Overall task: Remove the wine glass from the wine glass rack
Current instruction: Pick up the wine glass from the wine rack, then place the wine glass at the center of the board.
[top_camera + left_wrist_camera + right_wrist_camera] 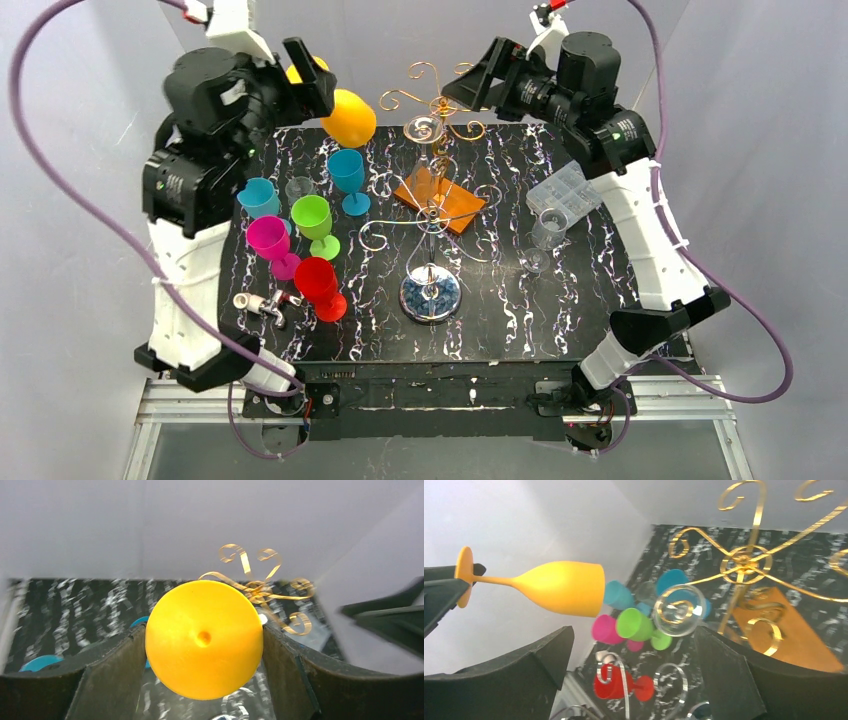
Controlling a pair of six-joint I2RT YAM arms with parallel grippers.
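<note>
The gold wire wine glass rack (432,100) stands mid-table on a round shiny base (430,295). Its scroll arms also show in the left wrist view (257,587) and the right wrist view (744,562). My left gripper (315,85) is shut on a yellow wine glass (349,117), holding it in the air on its side, left of the rack and apart from it. The yellow glass (204,639) sits between the left fingers. A clear wine glass (679,610) hangs on the rack. My right gripper (478,85) is open and empty beside the rack's top right.
Blue (349,175), cyan (260,197), green (314,220), pink (271,242) and red (320,287) plastic glasses stand on the left. A flat orange block (440,198) lies behind the pole. A clear box (566,190) and a clear glass (547,230) stand on the right.
</note>
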